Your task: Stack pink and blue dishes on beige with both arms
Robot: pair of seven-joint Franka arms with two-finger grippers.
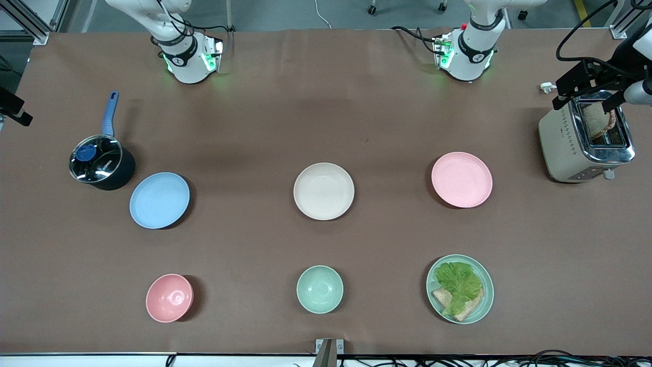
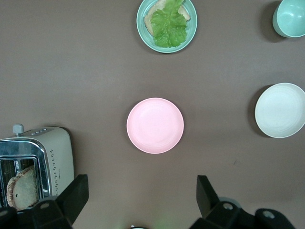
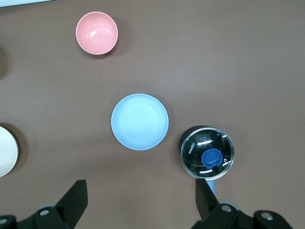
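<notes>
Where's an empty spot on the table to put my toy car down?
Bare brown tabletop stretches between the robot bases and the shallow round cream-beige plate. More lies between that plate and the pastel pink plate. It's crowded where the pastel blue plate nearly touches the lidded black saucepan. Both pincers hang open above the table.

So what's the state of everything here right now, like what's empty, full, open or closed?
Pink plate: empty, lying alone.
Blue plate: empty, beside the pot.
Beige plate: empty, nothing stacked on it.
Pink bowl: empty.
Mint bowl: empty.
Mint plate: holds lettuce and bread.
Pot: glass lid on.
Toaster: bread in its slot.
Left claw: open, over the table above the pink plate.
Right claw: open, above the blue plate.
</notes>
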